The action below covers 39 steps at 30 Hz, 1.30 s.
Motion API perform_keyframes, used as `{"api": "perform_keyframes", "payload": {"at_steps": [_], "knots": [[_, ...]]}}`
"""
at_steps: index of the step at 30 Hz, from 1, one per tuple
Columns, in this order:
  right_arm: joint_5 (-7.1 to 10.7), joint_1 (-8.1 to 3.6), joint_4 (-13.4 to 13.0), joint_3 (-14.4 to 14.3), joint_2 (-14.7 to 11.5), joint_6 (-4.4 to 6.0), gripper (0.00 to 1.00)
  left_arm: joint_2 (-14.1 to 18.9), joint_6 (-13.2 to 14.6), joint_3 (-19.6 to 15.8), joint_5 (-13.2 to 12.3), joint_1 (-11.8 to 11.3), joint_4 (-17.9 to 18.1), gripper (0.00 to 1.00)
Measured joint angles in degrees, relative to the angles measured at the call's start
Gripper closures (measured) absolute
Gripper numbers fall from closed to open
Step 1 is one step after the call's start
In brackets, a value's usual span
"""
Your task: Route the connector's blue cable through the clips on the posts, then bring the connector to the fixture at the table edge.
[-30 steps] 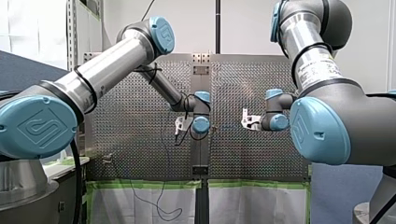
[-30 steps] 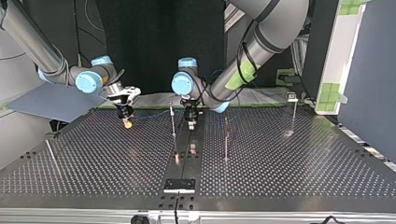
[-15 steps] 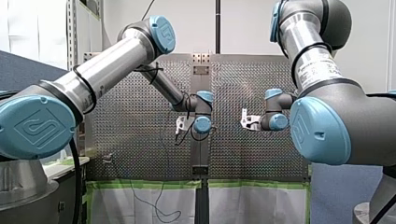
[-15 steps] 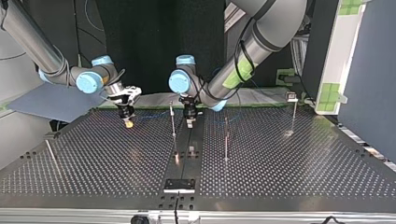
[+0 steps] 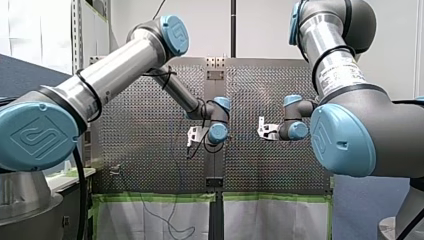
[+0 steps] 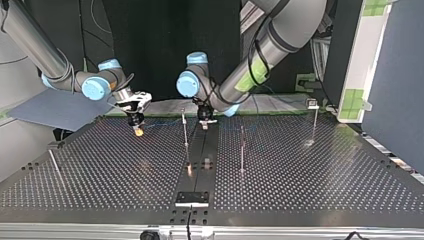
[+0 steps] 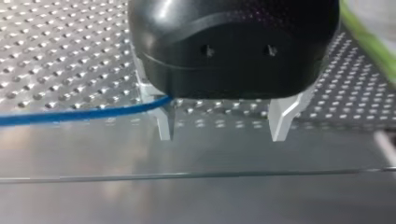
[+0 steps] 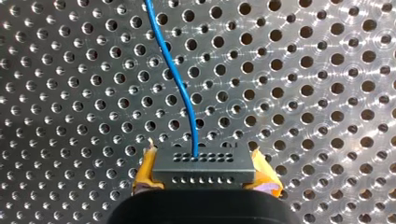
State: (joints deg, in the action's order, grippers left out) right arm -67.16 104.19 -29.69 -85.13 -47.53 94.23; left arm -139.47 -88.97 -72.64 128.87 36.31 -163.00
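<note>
Left tool [image 6: 204,125] has backed toward the far table [image 6: 300,170] edge (fingers [image 7: 166,123] spread).

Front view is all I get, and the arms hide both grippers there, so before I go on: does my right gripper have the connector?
Observer: Yes. The right wrist view shows my right gripper shut on the connector, yellow pads at both its ends.
Operator: Where does the blue cable run?
Observer: It leaves the connector's face and snakes ahead of the gripper over the perforated table.
Operator: And my left gripper?
Observer: Open, by the left wrist view; the cable reaches one finger and goes out of sight behind it.
</note>
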Motion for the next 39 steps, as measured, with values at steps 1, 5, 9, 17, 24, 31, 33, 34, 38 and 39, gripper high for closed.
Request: {"api": "perform_keyframes", "payload": {"at_steps": [1, 5, 9, 17, 24, 31, 33, 34, 38, 39], "knots": [[0.00, 0.00, 0.0, 0.0, 0.0, 0.00, 1.00, 0.3, -0.1, -0.4, 0.5, 0.2, -0.3, 0.00], [0.00, 0.07, 0.1, 0.0, 0.0, 0.00, 1.00, 2.3, -0.2, -2.6, 1.4, 1.0, 0.6, 0.00], [0.01, 0.16, 0.2, 0.0, 0.0, 0.00, 1.00, 4.6, -0.2, -4.9, -0.2, 1.5, 2.7, 0.00], [0.12, 0.28, 0.8, 0.0, 0.0, -0.03, 1.00, 8.9, -2.1, -9.2, -4.3, 2.5, 7.0, 0.00], [0.09, 0.34, 0.9, 0.0, 0.0, -0.07, 1.00, 11.8, -2.8, -12.5, -7.6, 3.2, 8.5, 0.00], [0.11, 0.41, 1.0, 0.0, 0.0, -0.08, 1.00, 12.3, -4.0, -16.3, -11.4, 3.1, 7.2, 0.00], [0.11, 0.42, 1.1, 0.0, 0.0, -0.09, 1.00, 12.3, -4.2, -17.0, -12.3, 3.0, 6.4, 0.00], [0.12, 0.41, 1.1, 0.0, 0.0, -0.08, 1.00, 12.3, -4.3, -17.2, -12.5, 3.0, 5.8, 0.00], [0.12, 0.47, 1.1, 0.0, 0.0, -0.09, 1.00, 12.3, -4.4, -17.5, -12.7, 2.9, 4.0, 0.00], [0.11, 0.49, 1.2, 0.0, 0.0, -0.09, 1.00, 12.3, -4.4, -17.5, -12.6, 2.9, 3.6, 0.00]]}}
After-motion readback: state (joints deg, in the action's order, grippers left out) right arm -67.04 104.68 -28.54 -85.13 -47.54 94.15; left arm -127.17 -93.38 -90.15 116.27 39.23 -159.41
